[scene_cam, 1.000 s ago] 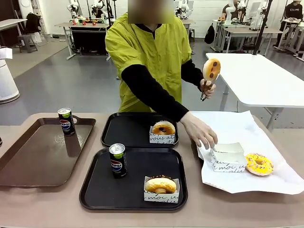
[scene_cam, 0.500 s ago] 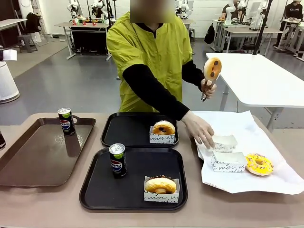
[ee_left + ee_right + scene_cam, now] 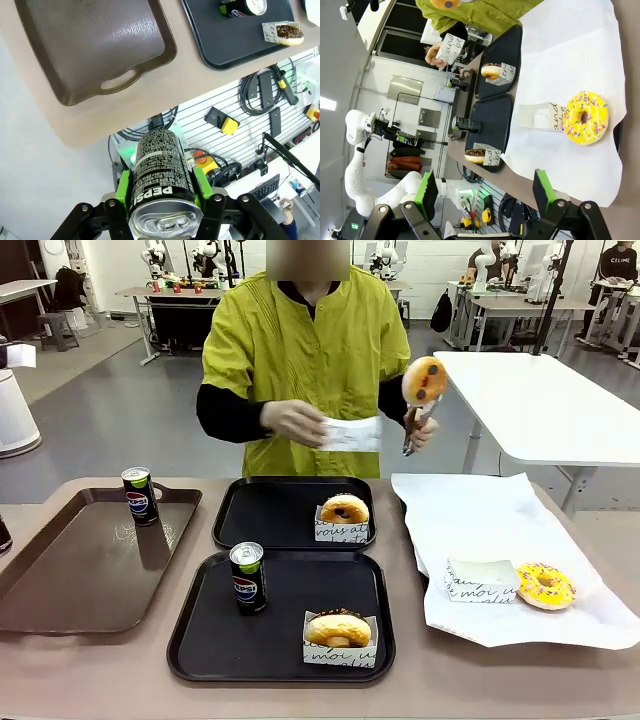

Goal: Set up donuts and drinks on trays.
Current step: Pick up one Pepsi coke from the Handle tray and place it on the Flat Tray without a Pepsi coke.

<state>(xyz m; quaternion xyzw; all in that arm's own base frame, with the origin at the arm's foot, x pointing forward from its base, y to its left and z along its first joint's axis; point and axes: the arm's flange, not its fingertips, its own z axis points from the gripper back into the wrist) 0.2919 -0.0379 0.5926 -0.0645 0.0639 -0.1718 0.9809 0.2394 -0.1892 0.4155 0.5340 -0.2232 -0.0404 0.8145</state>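
Left gripper [image 3: 162, 186] snug around a Pepsi can [image 3: 157, 160] — right gripper [image 3: 485, 192] wide apart, yellow donut [image 3: 584, 117] on paper [image 3: 570, 55] ahead.

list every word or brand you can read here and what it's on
"PEPSI": can in the left gripper; its fine print is too small.
"vous at": donut's paper tray on the far black tray.
"moi": empty paper tray on the white sheet.
"and be": raised paper tray in the person's hand.
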